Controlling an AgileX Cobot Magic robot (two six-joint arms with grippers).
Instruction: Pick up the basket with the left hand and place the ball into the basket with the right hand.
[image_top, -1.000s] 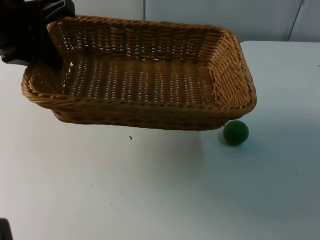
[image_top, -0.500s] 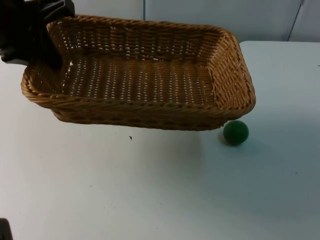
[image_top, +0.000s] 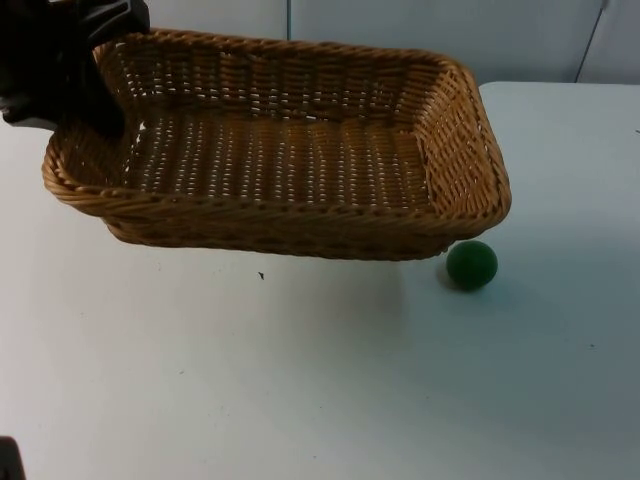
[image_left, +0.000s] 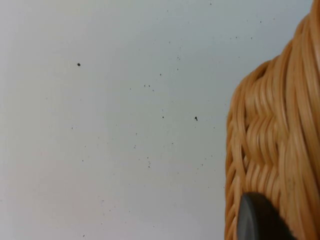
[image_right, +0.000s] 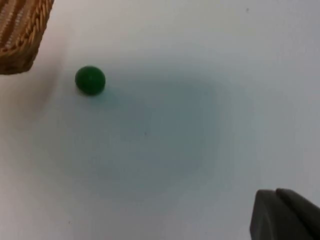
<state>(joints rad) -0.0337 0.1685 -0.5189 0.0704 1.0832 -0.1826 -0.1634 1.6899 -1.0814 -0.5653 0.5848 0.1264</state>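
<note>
Basket: you have the wicker basket (image_top: 280, 150) held off the desk (image_top: 300, 380) by the left end effector (image_top: 95, 100), clenched on the rim at the middle of its left end.
Grip evidence: in the left wrist view a black fingertip (image_left: 260, 220) lies against the woven wall (image_left: 275, 150), so judge the hold as a pinch on the rim.
Why so held: an end grip leaves most of the mouth open upward, so nothing blocks the way in from above.
Tilt: the basket looks slightly tipped, its right end lower and nearer the desk; with the left end carrying the load, expect it to sag there.
Long axis: the basket is rectangular and its long side runs left to right across the top view, opening facing up.
Ball: the green ball (image_top: 471, 265) rests on the desk just beside the basket's near right corner, apart from it.
Ball in right wrist view: the ball (image_right: 90, 80) sits near the basket corner (image_right: 22, 35), with bare desk around it.
Right end effector: it hangs above the desk well apart from the ball; it is clenched shut on nothing.
Stage: the lift appears done; the ball is not yet picked.
</note>
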